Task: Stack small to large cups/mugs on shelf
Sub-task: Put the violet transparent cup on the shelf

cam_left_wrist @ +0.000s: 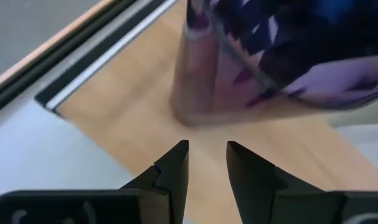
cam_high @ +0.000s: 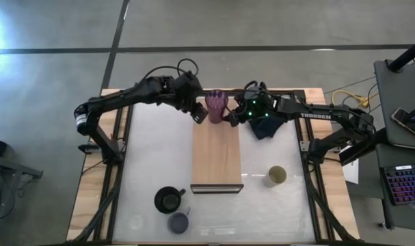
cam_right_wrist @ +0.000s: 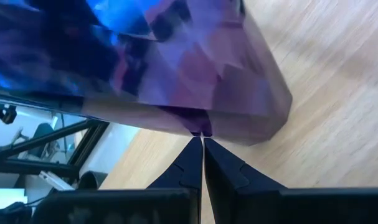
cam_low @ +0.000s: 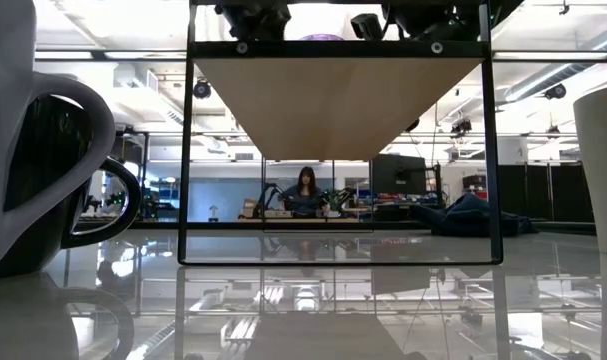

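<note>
My right tool (cam_right_wrist: 202, 144) has its fingers pressed together right at the lower wall of the purple tumbler (cam_high: 217, 106); whether they pinch its wall or just touch it I cannot tell. My left tool (cam_left_wrist: 206, 154) sits just on the tumbler's left side with its fingers a little apart, holding nothing and pointed at the tumbler's base.

The tumbler stands upright on the far end of the shelf (cam_high: 217, 160), the long light-wood board running down the middle of the desk (cam_high: 156, 147). Just right of it, off the board, lies the dark cloth (cam_high: 264, 128) under my right arm.

Farther out, the beige cup (cam_high: 277, 175) stands on the desk to the right of the shelf's near end. The black mug (cam_high: 168, 199) and the lavender-blue mug (cam_high: 178, 222) stand near the left side of the near end, close together.

I judge the tumbler to be light, stiff plastic with a smooth, faceted wall, so it will likely slip under a weak pinch and tip easily because it is tall and narrow. The rim, one finger inside and one outside, looks the surest hold. The mugs seem heavier and harder; their rims opposite the handles, or the handles themselves, would take a firm grip.
</note>
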